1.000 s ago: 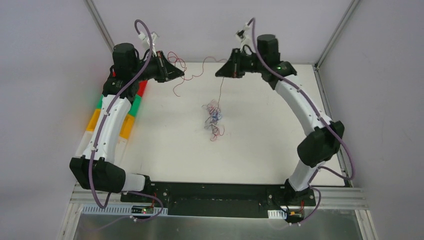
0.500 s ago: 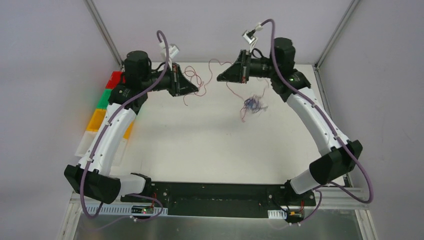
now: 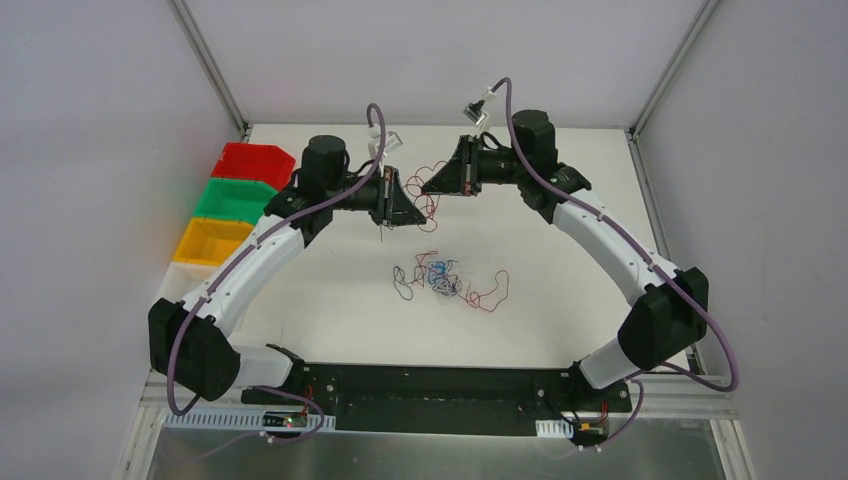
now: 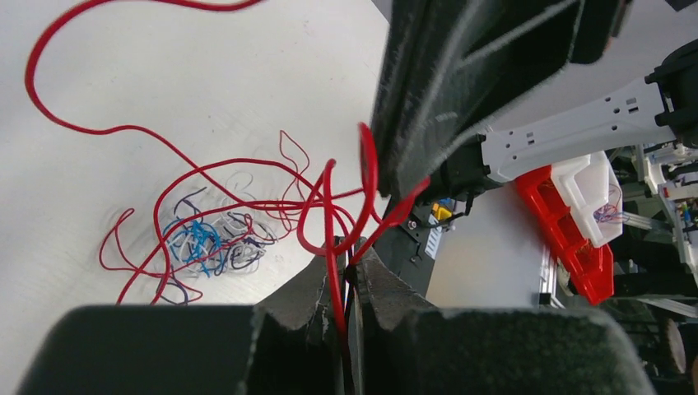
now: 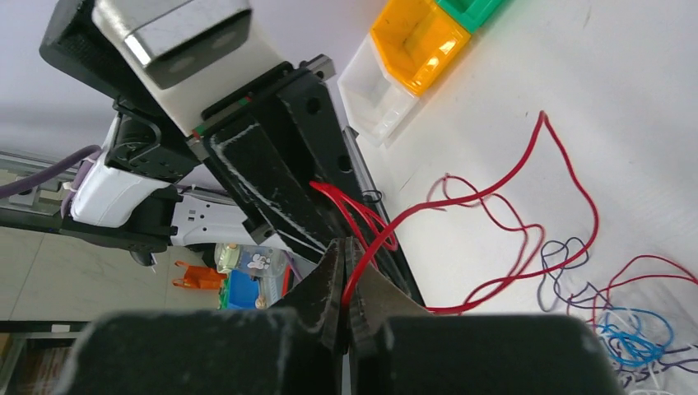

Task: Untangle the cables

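A: Arm pose first, pls, near to far.
B: Both bases are at the near edge of the table (image 3: 330, 320). The left arm (image 3: 245, 265) bends at its near-left elbow and leans in twd the centre. The right arm (image 3: 600, 225) does the same from the other side. The left gripper (image 3: 414, 212) and right gripper (image 3: 432, 186) meet tip to tip above the far half, v. close.

A: Grippers' state? And the cables?
B: Left is clenched on a thin red wire (image 4: 328, 206), which goes in btw the pads. Right is also pinched on a red wire; same strand or not, cannot tell. The tangle (image 3: 445, 280) lies on the table abt mid-way, nearer than the grippers.

A: Materials?
B: Wires are thin and glossy: red, blue, white, dark violet. Fingers are black w/ a rough, fuzzy surface. Arm shells are smooth white plastic w/ black joints. At the left edge: yellow bin (image 3: 208, 240), green bin (image 3: 238, 198), red bin (image 3: 255, 162), shiny plastic.
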